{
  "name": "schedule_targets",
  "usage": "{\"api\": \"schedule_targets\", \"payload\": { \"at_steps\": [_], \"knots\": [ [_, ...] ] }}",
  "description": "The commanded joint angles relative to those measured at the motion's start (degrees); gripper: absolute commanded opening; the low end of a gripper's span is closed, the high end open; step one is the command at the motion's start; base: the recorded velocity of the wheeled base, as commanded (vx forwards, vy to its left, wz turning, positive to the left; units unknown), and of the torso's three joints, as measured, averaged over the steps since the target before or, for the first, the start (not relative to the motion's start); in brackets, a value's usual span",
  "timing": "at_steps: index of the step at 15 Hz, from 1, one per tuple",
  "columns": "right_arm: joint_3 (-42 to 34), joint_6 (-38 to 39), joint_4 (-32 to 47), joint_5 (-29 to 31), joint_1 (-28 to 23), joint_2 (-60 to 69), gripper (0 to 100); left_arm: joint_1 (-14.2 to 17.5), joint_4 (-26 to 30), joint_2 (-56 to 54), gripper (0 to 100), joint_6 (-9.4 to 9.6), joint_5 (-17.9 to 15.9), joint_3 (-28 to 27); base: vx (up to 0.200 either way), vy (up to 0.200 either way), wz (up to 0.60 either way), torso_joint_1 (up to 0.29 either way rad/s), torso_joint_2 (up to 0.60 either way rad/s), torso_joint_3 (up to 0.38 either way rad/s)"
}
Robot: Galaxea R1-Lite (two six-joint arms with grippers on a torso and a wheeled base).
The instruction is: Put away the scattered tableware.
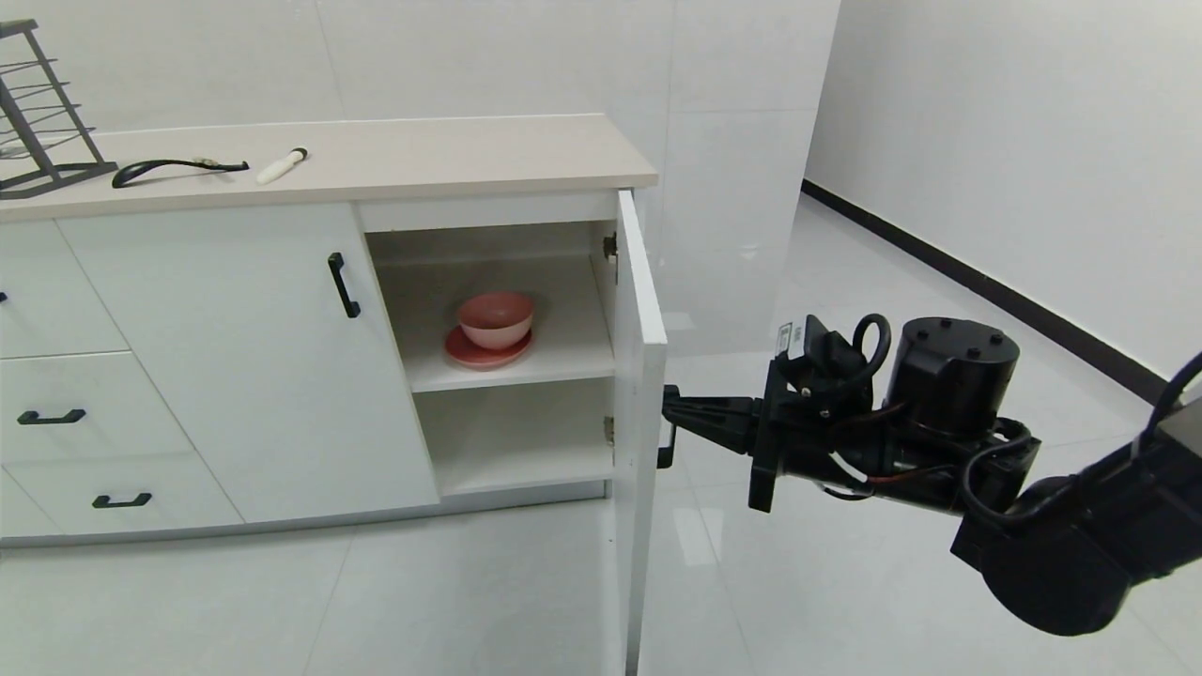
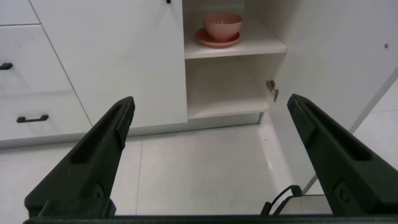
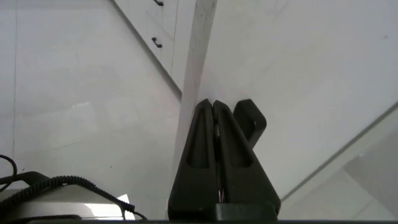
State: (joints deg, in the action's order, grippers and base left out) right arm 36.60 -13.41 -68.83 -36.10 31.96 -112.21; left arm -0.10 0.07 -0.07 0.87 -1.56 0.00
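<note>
**Gripper state.** The right gripper (image 1: 670,406) was at the outer face of the open cabinet door (image 1: 639,357). Its fingers were pressed together on the door handle (image 3: 250,119). The left gripper (image 2: 210,102) was spread wide and empty, facing the open compartment from the near side.

**Location of tableware.** The pink bowl (image 1: 495,317) sat in the pink plate (image 1: 474,355) on the upper shelf. A black ladle (image 1: 174,167) and a white-handled utensil (image 1: 282,165) lay on the counter (image 1: 451,150) at far left, near a black rack (image 1: 38,113).

**Hazards.**
- The closed fingers had hold of the handle, but they could slip off it under a sideways load.
- A hard push could slam the door and jolt the stacked bowl.
- Shutting the door at this point would likely leave the two counter utensils out.

**Count.**
- Bowl: one.
- Plate: one.
- Counter utensils: two.
- Rack: one.
- Cabinet doors: two, one open and one shut.
- Shelves in the open compartment: two. The lower one held nothing visible.
</note>
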Motion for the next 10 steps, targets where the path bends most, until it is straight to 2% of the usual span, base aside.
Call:
{"api": "schedule_targets", "payload": {
  "at_steps": [1,6,10],
  "knots": [
    [1.55,0.05,-0.17,-0.03,1.17,-1.34,0,0.01,0.01,0.07,100,-0.25,-0.02,0.0,0.0,0.0,0.0,0.0,0.0,0.0],
    [5.59,0.67,-0.52,-0.03,3.1,-3.36,0,0.01,-0.07,0.07,100,-0.25,-0.02,0.0,0.0,0.0,0.0,0.0,0.0,0.0],
    [7.44,1.37,-1.04,-0.03,4.25,-4.5,0,0.01,-0.07,0.07,100,-0.43,-0.02,0.0,0.0,0.2,0.0,0.004,0.0,0.0]
  ]
}}
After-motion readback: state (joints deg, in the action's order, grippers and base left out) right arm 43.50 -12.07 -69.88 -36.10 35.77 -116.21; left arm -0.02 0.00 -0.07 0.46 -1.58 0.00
